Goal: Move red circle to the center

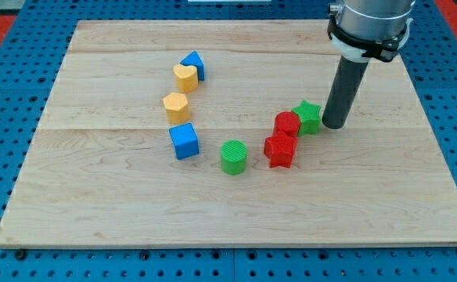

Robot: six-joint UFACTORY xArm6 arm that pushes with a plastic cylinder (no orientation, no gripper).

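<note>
Down at right of centre in the frame, my tip (335,125) stands on the wooden board (95,211), just beside the right side of the green star (308,117), touching it or very nearly so; I cannot tell which. It is a plain dark rod, with nothing that opens, closes or holds. The red circle (287,124), the block named in the task, sits right of the board's centre, pressed against the green star's left side. A second red block (279,150), a star, lies just below the circle and touches it. Left of that, a green cylinder (233,156) stands alone near the board's middle. Further left, a column runs upward: a blue cube (184,141), a yellow hexagon-like block (175,106), a yellow heart (185,77), and a blue block (193,64) tucked behind the heart.
</note>
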